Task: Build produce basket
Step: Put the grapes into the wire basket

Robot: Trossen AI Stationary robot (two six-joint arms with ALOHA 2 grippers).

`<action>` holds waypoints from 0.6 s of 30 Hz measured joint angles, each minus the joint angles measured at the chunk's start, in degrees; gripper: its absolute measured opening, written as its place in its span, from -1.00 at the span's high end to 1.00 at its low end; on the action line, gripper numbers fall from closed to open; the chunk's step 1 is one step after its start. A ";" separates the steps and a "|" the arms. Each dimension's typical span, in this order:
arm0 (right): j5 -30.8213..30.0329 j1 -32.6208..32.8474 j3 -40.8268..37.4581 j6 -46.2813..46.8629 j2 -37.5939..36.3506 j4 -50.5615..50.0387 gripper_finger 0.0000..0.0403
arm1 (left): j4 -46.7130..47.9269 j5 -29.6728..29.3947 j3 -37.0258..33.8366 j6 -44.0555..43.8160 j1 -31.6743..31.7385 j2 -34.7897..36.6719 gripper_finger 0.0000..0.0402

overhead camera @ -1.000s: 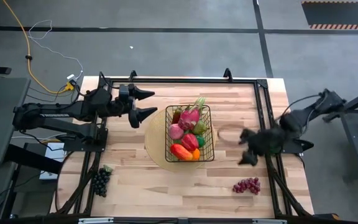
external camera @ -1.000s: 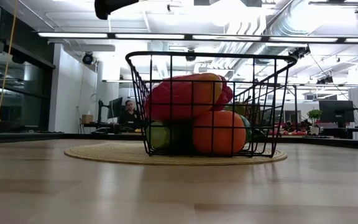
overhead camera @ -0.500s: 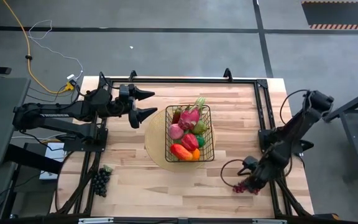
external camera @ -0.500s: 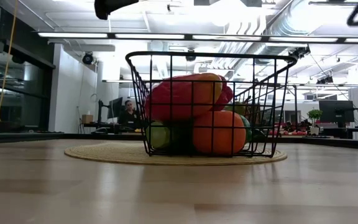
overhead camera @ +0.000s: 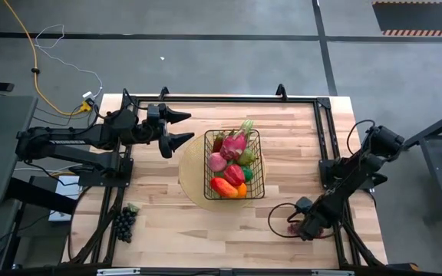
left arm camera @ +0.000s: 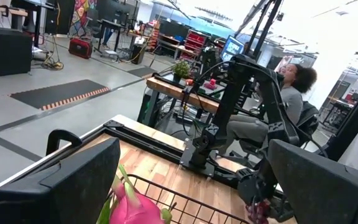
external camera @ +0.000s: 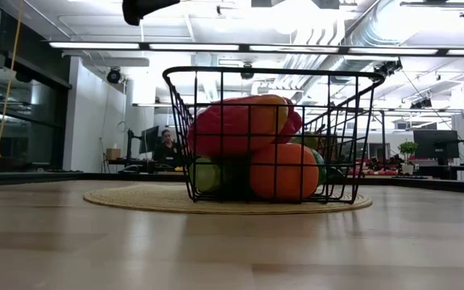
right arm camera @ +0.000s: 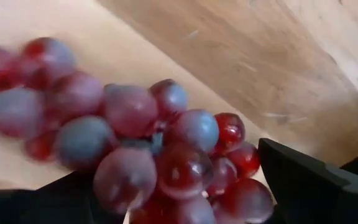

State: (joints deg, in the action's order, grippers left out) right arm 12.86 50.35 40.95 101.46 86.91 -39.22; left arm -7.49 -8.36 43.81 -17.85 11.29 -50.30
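The black wire basket (overhead camera: 234, 165) sits in the middle of the frame in the high view, on a round woven mat (overhead camera: 192, 170) on the wooden surface (overhead camera: 167, 222). It is full of toy food: a pink dragon fruit (overhead camera: 233, 143), a red pepper (overhead camera: 234, 174), an orange pepper (overhead camera: 223, 187) and something green. The low view shows the same basket (external camera: 272, 133) in the middle, with the orange pepper (external camera: 283, 171) at the front. The right tool (overhead camera: 301, 226) is low in the right part of the high view, down at the red grapes (overhead camera: 293, 228). In the right wrist view the red grapes (right arm camera: 142, 143) lie right between its dark fingers (right arm camera: 309, 180), which are spread wide on both sides and not squeezing them. The left tool (overhead camera: 176, 128) hangs in the upper left of the high view, just beside the basket, with its fingers spread and nothing in them. A bunch of dark grapes (overhead camera: 123, 222) lies at the lower left, well apart from the basket.
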 joint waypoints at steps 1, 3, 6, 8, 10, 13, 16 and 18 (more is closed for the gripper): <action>0.23 -0.02 0.00 -0.17 0.72 -0.08 -0.56 | 0.00 0.00 0.00 0.00 0.00 0.00 -0.99; 0.41 -0.04 0.14 -0.19 1.68 -0.14 -0.56 | 0.02 0.00 0.00 0.00 0.00 0.00 -0.99; 0.66 -0.04 0.15 -0.31 2.50 -0.28 -0.56 | 0.00 0.00 0.00 0.00 0.00 0.00 -0.99; 0.62 -0.04 0.14 -0.32 2.54 -0.42 -0.56 | 0.01 0.00 0.00 0.00 0.00 0.00 -0.99; 0.59 -0.04 0.13 -0.32 2.52 -0.64 -0.56 | 0.02 0.00 0.00 0.00 0.00 0.00 -0.99; 0.39 -0.04 0.13 -0.98 2.54 -0.79 -0.50 | 0.05 0.00 0.00 0.02 0.00 0.00 -0.99; 0.24 -0.07 0.13 -1.33 2.57 -0.77 -0.38 | 0.13 0.00 0.00 0.02 0.00 0.00 -0.99; 0.20 -0.07 0.11 -1.47 2.61 -0.81 -0.27 | 0.17 0.00 0.00 0.02 0.00 0.00 -0.99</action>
State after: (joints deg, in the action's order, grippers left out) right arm 13.06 50.28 41.06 99.99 89.52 -40.03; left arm -7.31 -8.36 43.81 -17.82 11.29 -50.30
